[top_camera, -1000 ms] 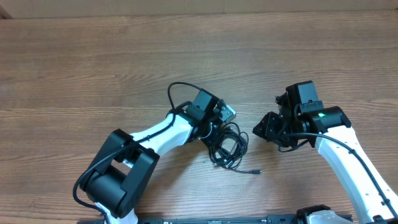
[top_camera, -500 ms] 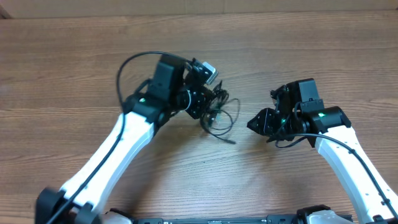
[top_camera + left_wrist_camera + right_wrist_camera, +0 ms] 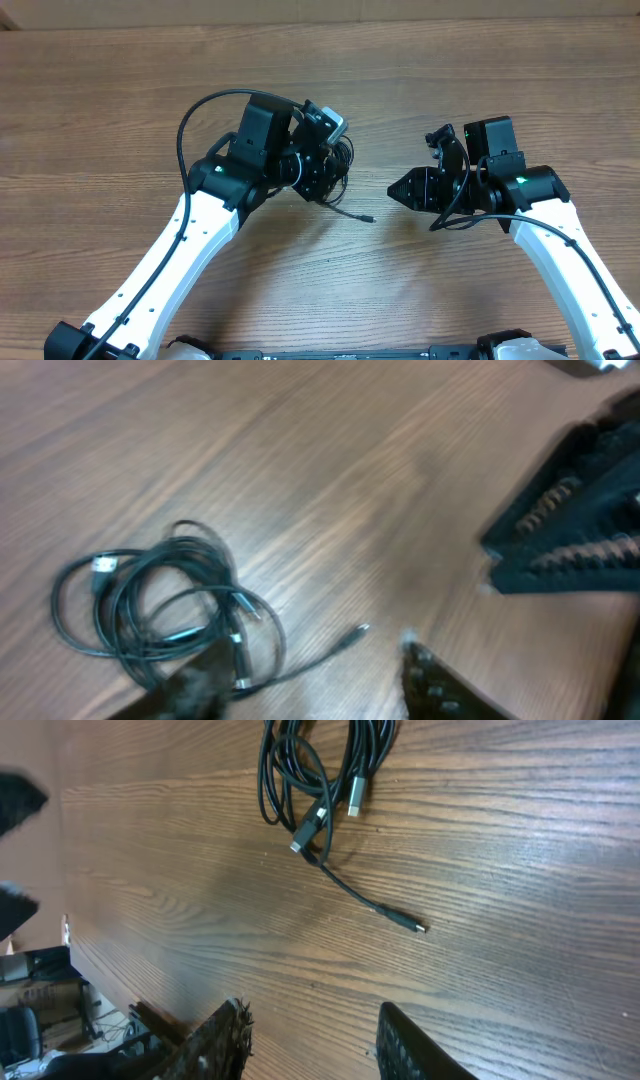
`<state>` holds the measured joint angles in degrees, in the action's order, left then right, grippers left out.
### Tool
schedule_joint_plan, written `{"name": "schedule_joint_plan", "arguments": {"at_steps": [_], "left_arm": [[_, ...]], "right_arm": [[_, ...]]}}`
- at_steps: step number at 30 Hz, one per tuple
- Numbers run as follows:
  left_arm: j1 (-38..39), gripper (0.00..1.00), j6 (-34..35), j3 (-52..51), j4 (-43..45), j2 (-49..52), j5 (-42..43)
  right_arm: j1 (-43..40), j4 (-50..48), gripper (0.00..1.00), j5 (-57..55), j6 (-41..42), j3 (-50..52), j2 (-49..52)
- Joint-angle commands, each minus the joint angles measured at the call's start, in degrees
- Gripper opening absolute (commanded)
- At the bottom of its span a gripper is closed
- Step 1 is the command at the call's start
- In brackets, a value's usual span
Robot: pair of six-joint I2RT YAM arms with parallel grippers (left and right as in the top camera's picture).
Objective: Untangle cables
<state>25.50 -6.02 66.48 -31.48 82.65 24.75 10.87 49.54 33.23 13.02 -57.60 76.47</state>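
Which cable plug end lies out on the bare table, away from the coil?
The plug ending the lone strand trailing from the coil; the other plugs lie among its loops.

Thin blk cables (image 3: 236,650) (image 3: 318,838), loosely coiled in one tangled bundle, lying flat w/ one plug end trailing out.
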Motion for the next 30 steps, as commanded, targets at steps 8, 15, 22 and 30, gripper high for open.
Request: {"name": "schedule_joint_plan", "arguments": {"at_steps": [8,15,22,30], "left_arm": [[1.2,0.54,-2.0,0.3,4.0,12.7,-4.3],[4.8,0.52,-1.7,0.3,15.3,18.2,-4.0],[5.2,0.54,1.4,0.3,16.8,28.9,-10.9],[3.0,0.54,5.0,0.4,15.8,29.2,-22.4]], "right_arm": [[0.0,6.5,0.39,-13.2,5.1,-1.4,-0.3],[0.0,8.4,0.39,-14.3,5.4,-1.4,-0.3],[0.0,9.8,0.38,-14.3,5.4,-1.4,-0.3],[0.0,9.7,0.38,-14.3,5.4,-1.4,-0.3]]}}
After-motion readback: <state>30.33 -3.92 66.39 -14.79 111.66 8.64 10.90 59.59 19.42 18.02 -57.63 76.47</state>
